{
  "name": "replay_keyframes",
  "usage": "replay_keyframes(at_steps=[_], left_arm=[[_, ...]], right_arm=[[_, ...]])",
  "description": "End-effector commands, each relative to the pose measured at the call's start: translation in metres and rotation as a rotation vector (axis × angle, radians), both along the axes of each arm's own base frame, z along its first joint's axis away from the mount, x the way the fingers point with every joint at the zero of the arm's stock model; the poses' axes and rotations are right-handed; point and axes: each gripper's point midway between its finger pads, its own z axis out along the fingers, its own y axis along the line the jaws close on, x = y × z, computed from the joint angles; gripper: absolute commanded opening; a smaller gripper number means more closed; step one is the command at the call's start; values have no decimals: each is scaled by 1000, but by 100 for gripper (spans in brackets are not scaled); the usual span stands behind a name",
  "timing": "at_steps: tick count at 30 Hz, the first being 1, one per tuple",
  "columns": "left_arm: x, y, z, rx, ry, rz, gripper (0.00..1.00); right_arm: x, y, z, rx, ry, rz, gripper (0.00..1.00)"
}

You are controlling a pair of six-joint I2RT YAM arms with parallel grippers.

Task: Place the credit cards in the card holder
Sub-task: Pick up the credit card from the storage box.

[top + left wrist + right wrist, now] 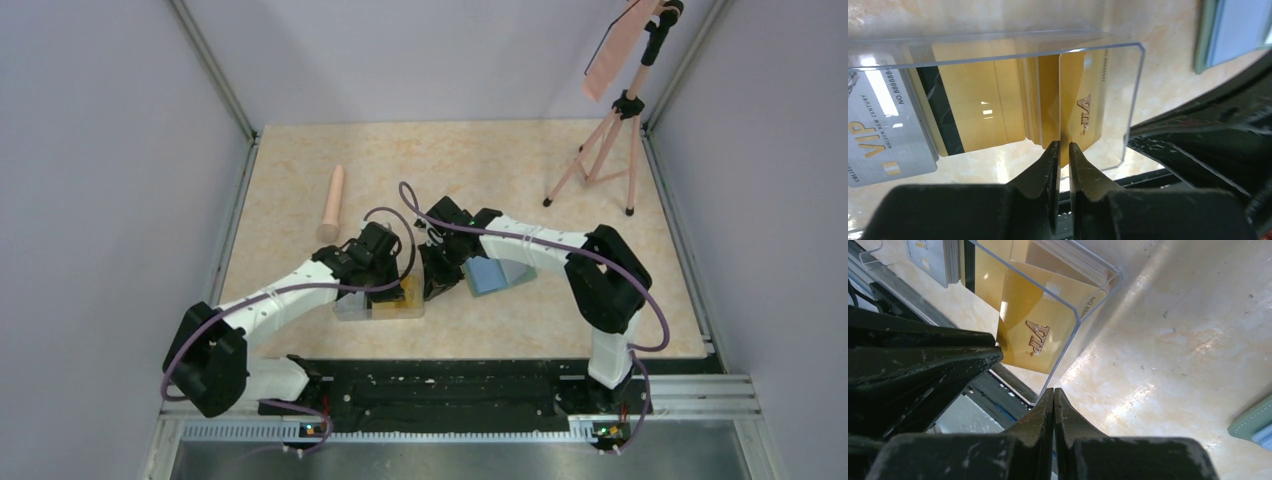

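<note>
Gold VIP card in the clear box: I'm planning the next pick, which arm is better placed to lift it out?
Left, probably: the left fingers flank the near edge of the gold VIP card in the clear box; the right fingers are shut outside its corner.

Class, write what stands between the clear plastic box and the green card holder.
The right gripper, jaws shut, stands between the clear plastic box and the card holder; the top view shows it.

A robotics lab test cell: plain grey walls (pixel 100 150) box in a marble-patterned counter (pixel 480 165), aluminium rails (pixel 450 431) run along its near edge (two cabled robot arms (pixel 270 305) are bolted there), and a tripod (pixel 627 105) holding a board (pixel 615 45) stands in the far corner.
</note>
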Motion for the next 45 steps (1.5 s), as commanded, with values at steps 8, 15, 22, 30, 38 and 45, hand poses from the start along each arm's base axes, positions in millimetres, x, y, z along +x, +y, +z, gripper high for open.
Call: replay_keyframes(at_steps=[8, 15, 22, 30, 38, 45], left_arm=[[11, -35, 26, -204, -62, -44, 15], [12, -40, 27, -275, -73, -30, 15], [14, -44, 29, -323, -86, -28, 15], [18, -45, 44, -340, -128, -39, 16], [16, -49, 36, -351, -106, -54, 20], [17, -42, 21, -296, -69, -12, 14]], right_arm=[[3, 8, 29, 82, -63, 13, 0], [4, 8, 30, 84, -66, 12, 0], [4, 8, 32, 89, -67, 12, 0], [6, 8, 33, 93, -66, 10, 0], [6, 8, 33, 94, -67, 9, 0], [6, 7, 34, 93, -70, 8, 0]])
